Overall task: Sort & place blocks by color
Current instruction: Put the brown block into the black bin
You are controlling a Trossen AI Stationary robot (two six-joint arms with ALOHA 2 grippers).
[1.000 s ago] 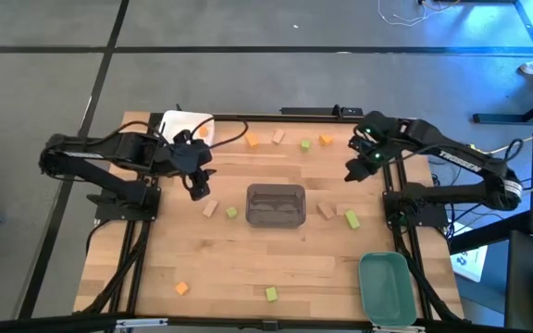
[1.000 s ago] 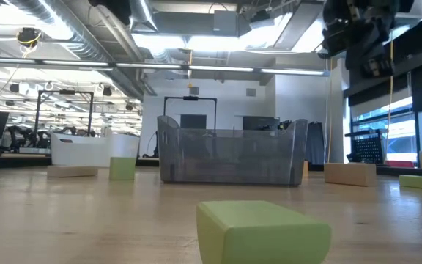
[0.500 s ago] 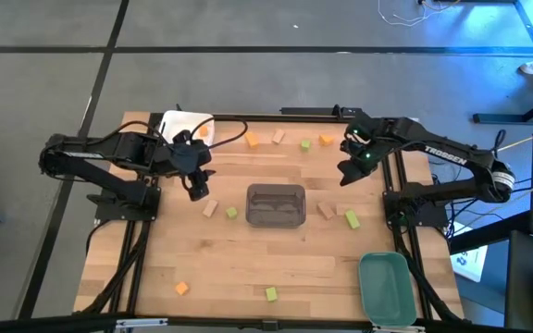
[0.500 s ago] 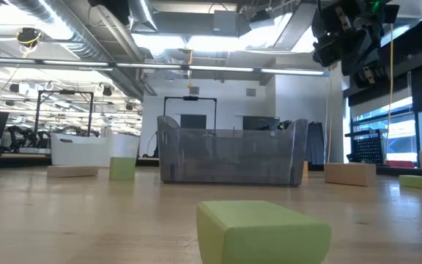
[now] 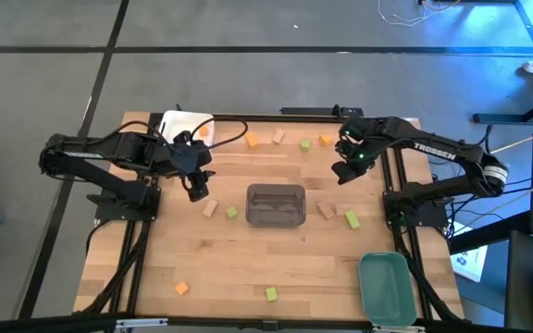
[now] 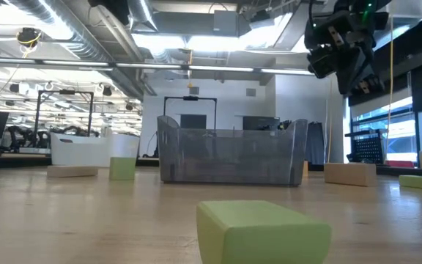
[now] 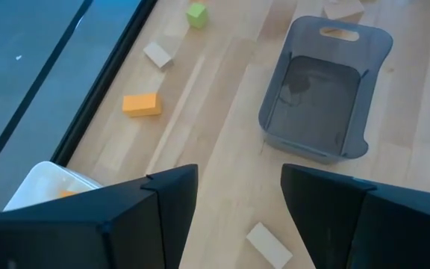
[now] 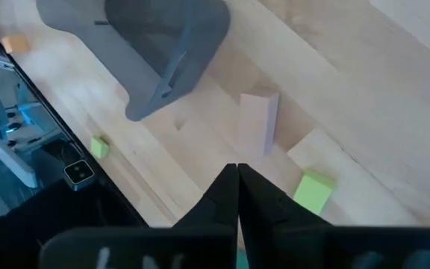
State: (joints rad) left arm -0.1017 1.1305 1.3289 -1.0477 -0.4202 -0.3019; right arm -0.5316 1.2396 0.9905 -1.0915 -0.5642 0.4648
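Observation:
Small orange, green and tan blocks lie scattered on the wooden table. An orange (image 5: 252,141), a tan (image 5: 278,137), a green (image 5: 304,145) and another orange block (image 5: 326,141) lie along the far edge. A tan (image 5: 211,208) and a green block (image 5: 231,213) lie left of the grey tray (image 5: 276,220). A tan (image 5: 326,210) and a green block (image 5: 352,218) lie right of it. My left gripper (image 5: 197,191) hovers open and empty left of the tray. My right gripper (image 5: 339,175) hangs shut and empty above the table, to the far right of the tray; its own view shows the tan block (image 8: 258,123) below.
A white tray (image 5: 179,123) with an orange piece in it stands at the far left corner. A teal tray (image 5: 384,287) stands at the near right. An orange (image 5: 181,288) and a green block (image 5: 270,294) lie near the front edge. The grey tray (image 7: 323,90) holds nothing.
My right gripper has moved toward the table's left, closer to the grey tray, staying shut and above the table. The blocks and trays have not moved.

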